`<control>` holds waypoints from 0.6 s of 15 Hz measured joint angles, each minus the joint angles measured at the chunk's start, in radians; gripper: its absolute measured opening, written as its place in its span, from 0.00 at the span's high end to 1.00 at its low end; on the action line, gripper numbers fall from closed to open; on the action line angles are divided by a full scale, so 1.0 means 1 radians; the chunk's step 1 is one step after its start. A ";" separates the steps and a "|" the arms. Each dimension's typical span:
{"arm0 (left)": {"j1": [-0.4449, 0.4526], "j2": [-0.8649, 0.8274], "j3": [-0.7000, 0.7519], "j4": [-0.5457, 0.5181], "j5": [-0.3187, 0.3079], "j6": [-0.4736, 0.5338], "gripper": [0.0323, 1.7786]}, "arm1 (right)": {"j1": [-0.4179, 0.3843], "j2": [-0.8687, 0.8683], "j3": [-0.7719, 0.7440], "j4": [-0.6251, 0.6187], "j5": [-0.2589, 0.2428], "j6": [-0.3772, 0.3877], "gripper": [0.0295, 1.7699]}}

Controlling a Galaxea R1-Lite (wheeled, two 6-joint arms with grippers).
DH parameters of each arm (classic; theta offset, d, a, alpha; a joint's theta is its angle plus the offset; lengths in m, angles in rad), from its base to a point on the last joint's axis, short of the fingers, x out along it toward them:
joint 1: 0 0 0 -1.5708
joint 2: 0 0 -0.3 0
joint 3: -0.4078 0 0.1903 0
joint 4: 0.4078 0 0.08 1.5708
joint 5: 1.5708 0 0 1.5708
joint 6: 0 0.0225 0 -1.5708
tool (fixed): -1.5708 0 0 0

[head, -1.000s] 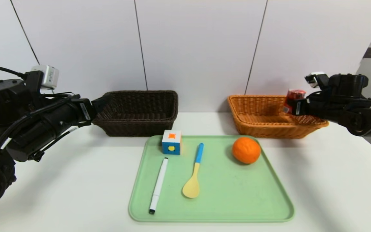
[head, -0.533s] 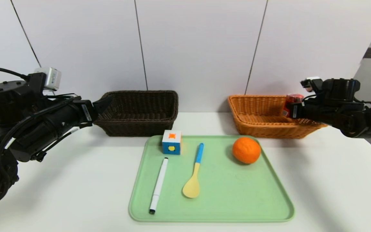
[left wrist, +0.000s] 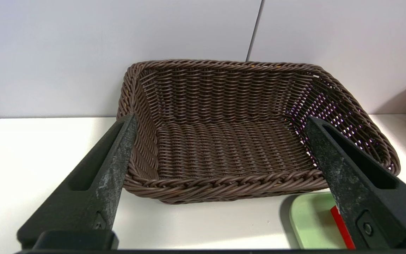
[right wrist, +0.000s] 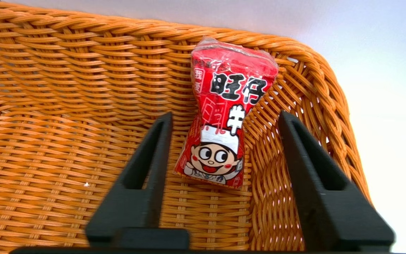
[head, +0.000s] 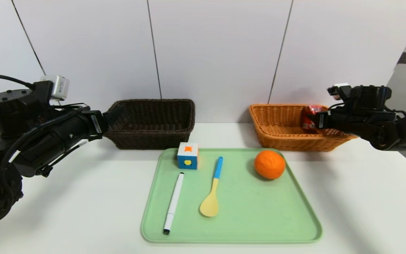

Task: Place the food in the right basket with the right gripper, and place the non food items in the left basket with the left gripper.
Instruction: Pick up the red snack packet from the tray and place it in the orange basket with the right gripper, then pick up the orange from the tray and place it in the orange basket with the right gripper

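Observation:
The red drink carton [head: 309, 117] [right wrist: 224, 120] leans against the side wall inside the orange-tan right basket [head: 280, 135] [right wrist: 65, 148]. My right gripper [head: 318, 120] [right wrist: 226, 114] hovers over that basket, open, its fingers apart from the carton. The orange fruit [head: 269, 164], the multicoloured cube [head: 188, 155], the yellow spoon with blue handle [head: 213, 190] and the white marker [head: 173, 203] lie on the green tray [head: 259, 222]. My left gripper [head: 113, 114] [left wrist: 220, 118] is open and holds nothing, just left of the dark brown left basket [head: 153, 135] [left wrist: 224, 183].
Both baskets stand against the white back wall, with a gap of bare white table between them. The tray's corner [left wrist: 312, 222] shows near the dark basket. The table's right edge runs close behind my right arm.
My right gripper came down into the orange-tan basket with the carton and opened; the carton now leans on the basket wall. The left arm shifted slightly.

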 joint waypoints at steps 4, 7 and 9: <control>0.001 0.000 -0.005 0.000 0.000 0.000 0.05 | 0.013 -0.093 0.005 0.034 0.000 -0.001 0.24; 0.001 0.000 -0.006 0.000 0.000 -0.001 0.05 | 0.079 -0.259 0.007 0.168 -0.001 0.003 0.18; 0.001 -0.002 -0.009 0.000 0.001 0.000 0.05 | 0.196 -0.377 -0.001 0.337 -0.017 0.019 0.14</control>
